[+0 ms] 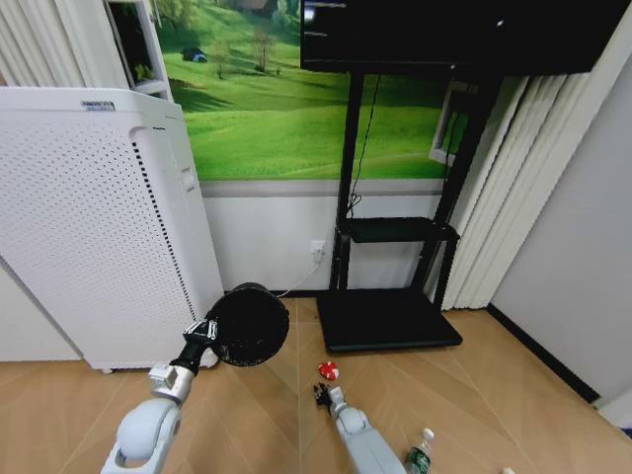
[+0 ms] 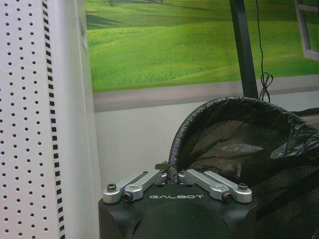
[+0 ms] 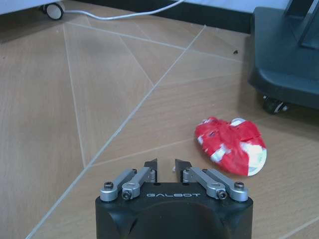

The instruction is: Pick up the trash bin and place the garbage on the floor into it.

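Note:
My left gripper (image 1: pixel 202 333) is shut on the rim of the trash bin (image 1: pixel 249 324), a black mesh wastebasket with a black liner, and holds it off the floor, tilted with its mouth facing me. In the left wrist view the fingers (image 2: pixel 160 175) pinch the bin's rim (image 2: pixel 214 107). A piece of garbage, a red-and-white wrapper (image 1: pixel 327 370), lies on the wood floor just beyond my right gripper (image 1: pixel 321 395). In the right wrist view that gripper (image 3: pixel 166 164) hovers low beside the wrapper (image 3: pixel 230 145), its tips nearly together with nothing between them. A small greenish bottle (image 1: pixel 420 454) lies on the floor near my right arm.
A tall white perforated cabinet (image 1: pixel 94 227) stands at the left, close to the held bin. A black TV stand (image 1: pixel 390 318) with a wheeled base sits ahead on the right, and a white cable (image 3: pixel 124 15) runs along the wall. The wood floor (image 1: pixel 494 385) is open to the right.

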Available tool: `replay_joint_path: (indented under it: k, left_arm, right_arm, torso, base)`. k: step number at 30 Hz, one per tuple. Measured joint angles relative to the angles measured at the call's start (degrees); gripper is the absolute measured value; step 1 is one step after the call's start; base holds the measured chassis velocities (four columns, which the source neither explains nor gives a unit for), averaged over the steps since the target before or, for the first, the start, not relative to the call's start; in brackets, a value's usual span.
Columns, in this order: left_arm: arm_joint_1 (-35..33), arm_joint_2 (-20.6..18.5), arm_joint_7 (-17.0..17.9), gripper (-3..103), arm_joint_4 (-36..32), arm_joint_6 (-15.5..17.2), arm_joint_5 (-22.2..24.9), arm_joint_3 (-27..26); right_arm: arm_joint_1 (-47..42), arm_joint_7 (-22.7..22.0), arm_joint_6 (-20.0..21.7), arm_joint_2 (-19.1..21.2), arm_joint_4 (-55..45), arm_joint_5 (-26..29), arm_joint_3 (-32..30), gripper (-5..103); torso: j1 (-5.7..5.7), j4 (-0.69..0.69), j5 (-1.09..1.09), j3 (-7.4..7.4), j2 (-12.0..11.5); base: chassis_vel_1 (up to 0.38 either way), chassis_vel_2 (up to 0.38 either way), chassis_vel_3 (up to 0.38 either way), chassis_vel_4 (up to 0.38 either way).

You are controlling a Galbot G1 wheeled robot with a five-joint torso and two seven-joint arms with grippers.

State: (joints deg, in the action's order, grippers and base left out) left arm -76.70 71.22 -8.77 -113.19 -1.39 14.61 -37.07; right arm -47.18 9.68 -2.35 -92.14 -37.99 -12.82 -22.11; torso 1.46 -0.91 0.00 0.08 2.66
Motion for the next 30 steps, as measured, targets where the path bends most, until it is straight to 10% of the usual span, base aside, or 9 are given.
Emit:
replay_joint_path:
  k: [5,19,30]
  left_arm:
    - [-0.2,0.0,0.0,3,-0.2,0.1,0.0,-0.1]
    - [-1.2,-0.3,0.6,3,-1.1,0.5,0.2,-1.1]
    - [-1.9,0.0,0.7,3,-1.4,0.9,1.0,-3.2]
  right_arm:
    - [-0.7,-0.4,-0.7,0.0,-2.3,-1.0,-1.3,7]
    - [3.1,-1.8,-3.0,0.0,-2.3,0.2,-2.3,55]
    - [-3.9,-16.8,-3.3,0.0,-19.3,1.3,-4.0,98]
  torso:
    - [0.00,0.00,0.00,0.00,0.0]
    - [0.00,0.00,0.00,0.00,0.0]
    - [0.00,-0.01,0.00,0.00,0.0]
  base:
    - [0.000,0.000,0.000,0.000]
    - [0.000,0.000,0.000,0.000]
    - [0.000,0.000,0.000,0.000]
